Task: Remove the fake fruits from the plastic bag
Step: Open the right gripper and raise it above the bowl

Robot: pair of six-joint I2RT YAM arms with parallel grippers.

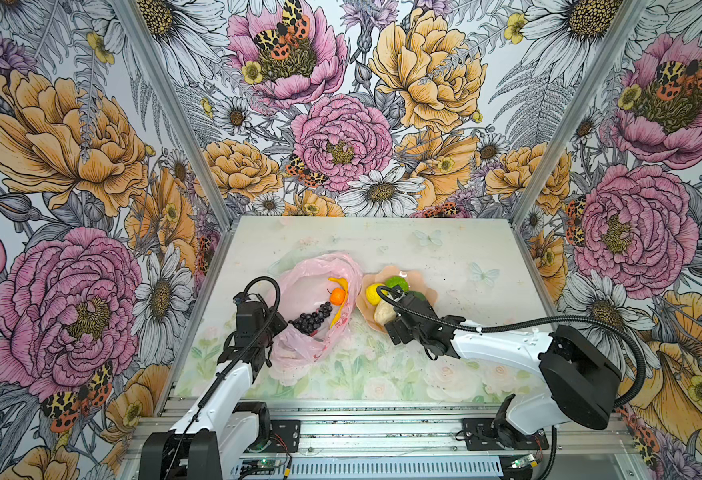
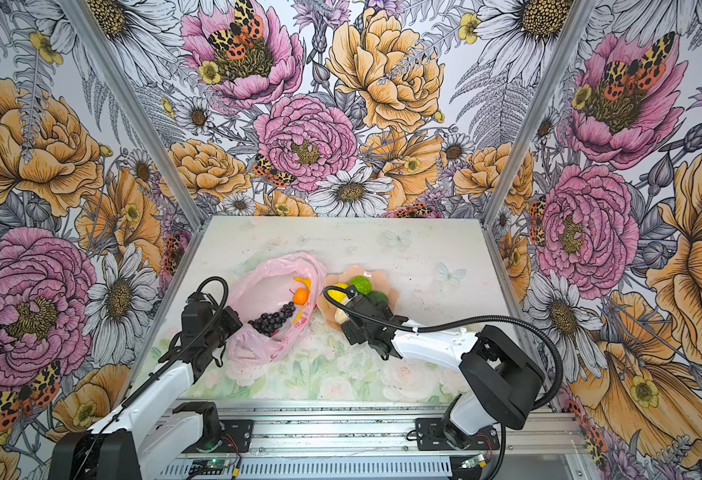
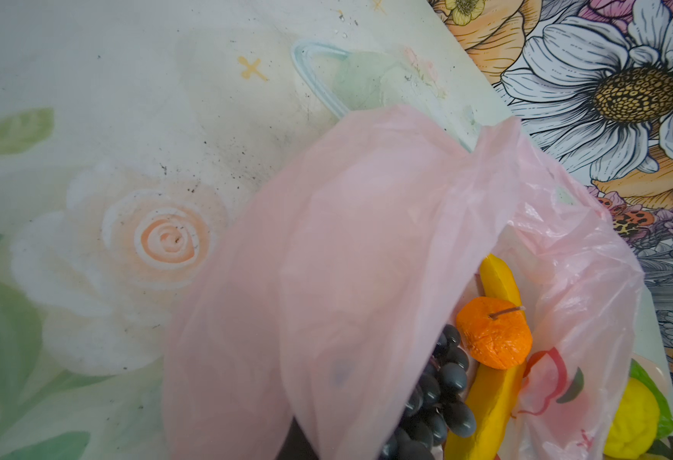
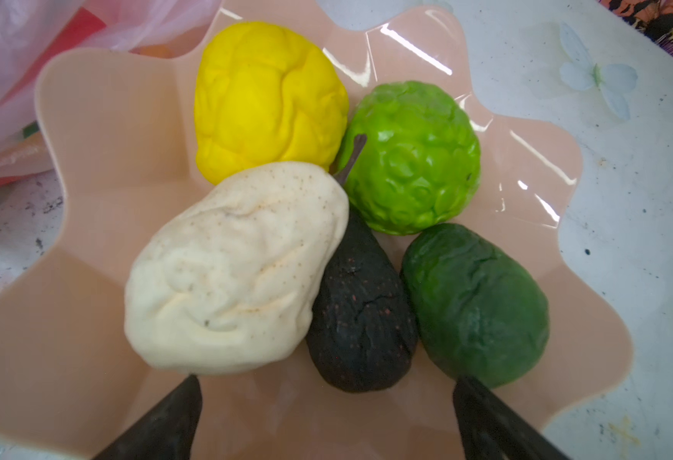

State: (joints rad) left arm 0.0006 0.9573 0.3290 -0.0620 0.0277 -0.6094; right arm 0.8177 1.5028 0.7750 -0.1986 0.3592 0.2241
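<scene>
Pink plastic bag (image 1: 299,282) lies mid-bench (image 1: 444,257), its rim nipped tight by my left pincer (image 1: 279,328), with banana (image 1: 339,284), orange (image 1: 337,295) and grape bunch (image 1: 311,319) not yet out. My right pincer (image 4: 326,380) hangs spread wide and empty over the peach dish (image 4: 87,119) beside it, where lemon (image 4: 267,95), lime (image 4: 414,159), avocado (image 4: 474,306), beige piece (image 4: 235,278) and dark fig (image 4: 360,318) sit.

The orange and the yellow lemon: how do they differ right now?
The orange lies inside the pink plastic bag; the lemon sits in the peach dish. The orange is round with a thin stem showing; the lemon is lumpy and egg-shaped, no stem visible. Both are small, wrinkled toy fruits in bright colours.
</scene>
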